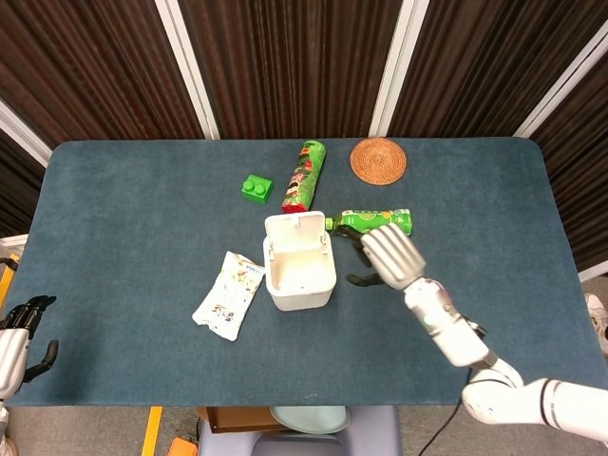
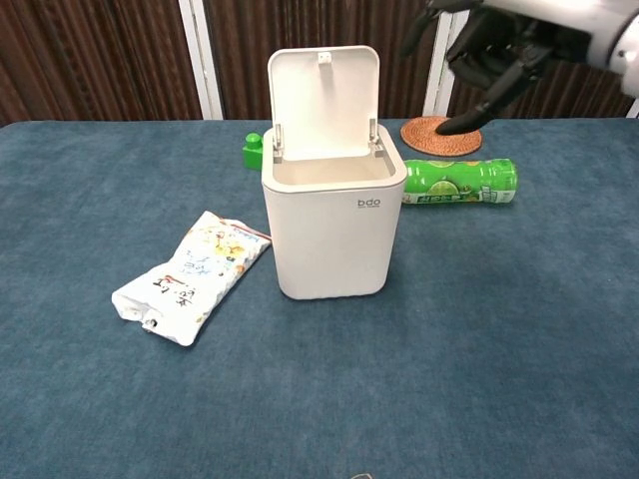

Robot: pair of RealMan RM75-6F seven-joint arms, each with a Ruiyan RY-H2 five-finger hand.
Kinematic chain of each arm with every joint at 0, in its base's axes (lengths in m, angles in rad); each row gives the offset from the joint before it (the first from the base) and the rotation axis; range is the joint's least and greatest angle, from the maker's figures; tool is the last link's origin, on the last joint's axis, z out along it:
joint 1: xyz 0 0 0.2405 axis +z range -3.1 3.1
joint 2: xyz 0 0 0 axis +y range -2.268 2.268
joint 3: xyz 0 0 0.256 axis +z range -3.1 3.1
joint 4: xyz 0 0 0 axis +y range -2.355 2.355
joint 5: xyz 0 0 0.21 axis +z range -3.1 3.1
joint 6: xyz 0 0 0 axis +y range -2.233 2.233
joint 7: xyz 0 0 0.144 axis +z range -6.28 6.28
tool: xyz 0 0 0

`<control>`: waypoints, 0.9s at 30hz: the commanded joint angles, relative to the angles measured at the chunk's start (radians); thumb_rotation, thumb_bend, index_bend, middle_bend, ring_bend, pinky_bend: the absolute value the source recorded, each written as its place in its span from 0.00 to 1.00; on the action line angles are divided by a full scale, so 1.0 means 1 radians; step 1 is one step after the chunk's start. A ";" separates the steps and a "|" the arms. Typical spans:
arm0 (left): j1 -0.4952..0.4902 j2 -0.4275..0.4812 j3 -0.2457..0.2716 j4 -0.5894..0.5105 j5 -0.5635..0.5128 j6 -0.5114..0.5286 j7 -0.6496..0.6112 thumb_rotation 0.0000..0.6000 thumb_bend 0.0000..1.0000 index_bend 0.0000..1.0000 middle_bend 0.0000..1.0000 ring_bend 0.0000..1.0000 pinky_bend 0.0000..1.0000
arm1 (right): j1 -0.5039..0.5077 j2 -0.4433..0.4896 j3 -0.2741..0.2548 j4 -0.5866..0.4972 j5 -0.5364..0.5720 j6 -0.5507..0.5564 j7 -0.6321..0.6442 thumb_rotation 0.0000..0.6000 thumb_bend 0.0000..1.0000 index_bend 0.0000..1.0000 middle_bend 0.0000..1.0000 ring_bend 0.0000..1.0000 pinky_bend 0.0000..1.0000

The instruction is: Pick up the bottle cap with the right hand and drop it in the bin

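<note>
I cannot see the bottle cap anywhere (presumably down inside the bin (image 2: pixel 332 239)), and with my right robot hand (image 1: pixel 389 255) spread and holding nothing, I'd lift it clear without knocking the raised lid.

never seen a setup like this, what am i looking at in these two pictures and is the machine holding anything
This is a two-armed robot with humanlike hands, working at a blue table. One picture looks down from its head; the other looks forward from its chest.

On the table stands a white bin with its lid flipped open. Around it lie a snack packet, a green bottle on its side, a tall snack can, a green toy block and a woven coaster.

The right hand hovers beside the bin, above the bottle, its fingers spread and holding nothing. No bottle cap shows in either picture. The left hand hangs off the table's edge, also empty.
</note>
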 commanded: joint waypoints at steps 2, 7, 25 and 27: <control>0.000 -0.001 0.000 0.000 -0.001 0.001 0.003 1.00 0.46 0.16 0.15 0.19 0.40 | -0.168 0.134 -0.115 -0.043 -0.233 0.230 0.084 1.00 0.09 0.48 0.92 0.89 1.00; 0.003 0.000 -0.005 -0.003 -0.002 0.013 0.004 1.00 0.46 0.16 0.15 0.19 0.40 | -0.341 0.213 -0.216 -0.009 -0.330 0.427 0.060 1.00 0.09 0.50 0.90 0.82 0.99; -0.001 -0.010 -0.009 0.015 -0.002 0.010 0.006 1.00 0.46 0.16 0.15 0.19 0.40 | -0.538 0.051 -0.222 0.296 -0.155 0.466 0.052 1.00 0.09 0.26 0.20 0.07 0.17; -0.003 -0.011 -0.008 0.015 -0.003 0.006 0.009 1.00 0.46 0.16 0.15 0.19 0.40 | -0.534 0.053 -0.227 0.288 -0.145 0.431 0.033 1.00 0.09 0.21 0.16 0.04 0.16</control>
